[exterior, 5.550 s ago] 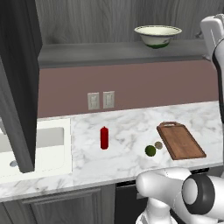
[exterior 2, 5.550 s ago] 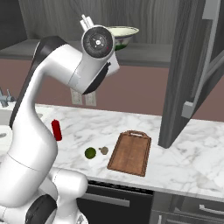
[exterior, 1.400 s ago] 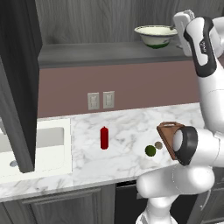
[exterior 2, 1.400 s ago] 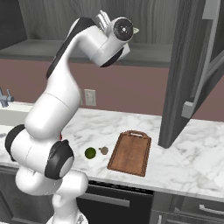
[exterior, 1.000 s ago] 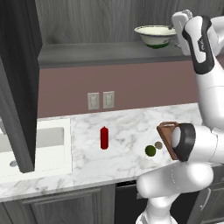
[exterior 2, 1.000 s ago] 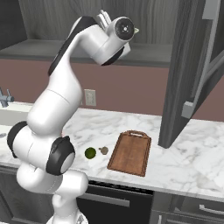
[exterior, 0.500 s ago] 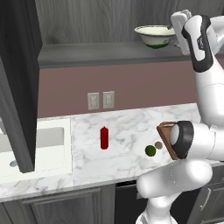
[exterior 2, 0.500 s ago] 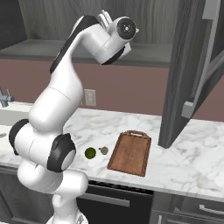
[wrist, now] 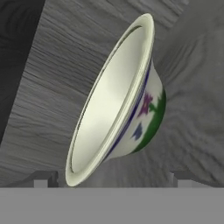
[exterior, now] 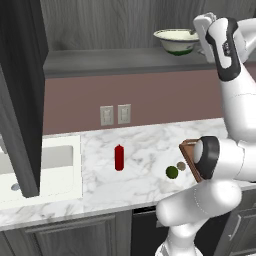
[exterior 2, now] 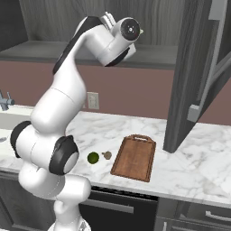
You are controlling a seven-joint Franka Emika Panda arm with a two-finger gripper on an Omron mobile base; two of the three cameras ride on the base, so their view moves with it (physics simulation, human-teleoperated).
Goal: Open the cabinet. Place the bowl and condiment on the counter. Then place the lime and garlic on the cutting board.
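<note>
The cabinet point(exterior: 100, 30) stands open, its doors swung out. On its shelf sits the cream bowl point(exterior: 176, 41) with a green foot. My gripper point(exterior: 199, 33) is raised to the shelf at the bowl's right side. In the hand view the bowl point(wrist: 118, 100) looms close and tilted, its rim's lower end between my wide-apart fingertips point(wrist: 43, 179); the gripper point(wrist: 111, 180) is open and holds nothing. The red condiment point(exterior: 119, 157) stands on the marble counter point(exterior: 145, 142). The lime point(exterior 2: 93, 157) and the garlic point(exterior 2: 107, 155) lie just left of the cutting board point(exterior 2: 134, 157).
The open left door point(exterior: 20, 90) hangs over a white sink point(exterior: 35, 162). The open right door point(exterior 2: 198, 67) juts out over the counter beside the board. Two wall outlets point(exterior: 115, 114) sit on the backsplash. Dark lower cabinets point(exterior 2: 117, 207) run below.
Over the last second the hand has crept slightly left toward the bowl on the shelf. The jaws have stayed open, and nothing on the counter has moved.
</note>
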